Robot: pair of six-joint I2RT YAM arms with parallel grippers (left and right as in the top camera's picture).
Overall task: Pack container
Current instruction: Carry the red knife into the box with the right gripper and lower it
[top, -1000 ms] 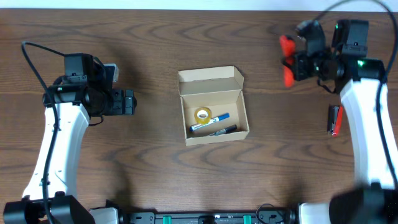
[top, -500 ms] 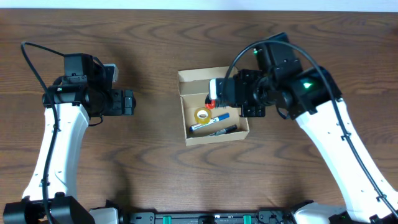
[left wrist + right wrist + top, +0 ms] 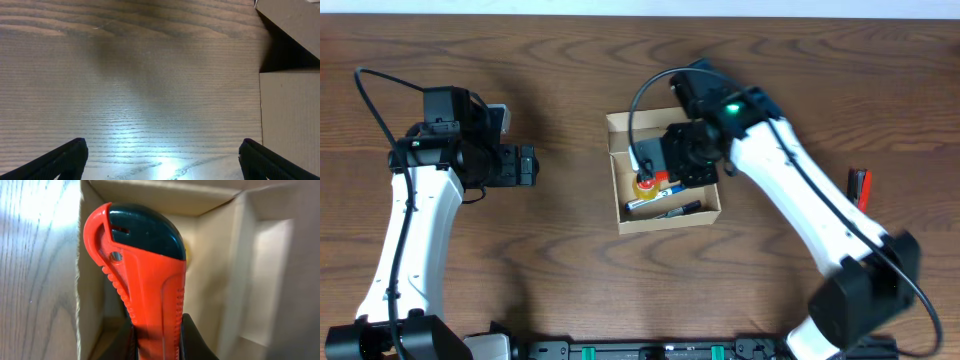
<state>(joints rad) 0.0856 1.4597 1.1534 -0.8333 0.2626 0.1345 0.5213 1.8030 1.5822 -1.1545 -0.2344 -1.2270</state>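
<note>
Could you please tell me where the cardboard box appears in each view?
Overhead: the cardboard box sits at centre.
Left wrist: the box fills the right edge.
Right wrist: the box surrounds the red tool.
Shared landmark: the wooden table.

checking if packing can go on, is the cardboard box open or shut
Open: the container has its lid flap folded back, and pens show inside.

The left arm and the right arm have white links, black joints and black cables; the left claw is black.
</note>
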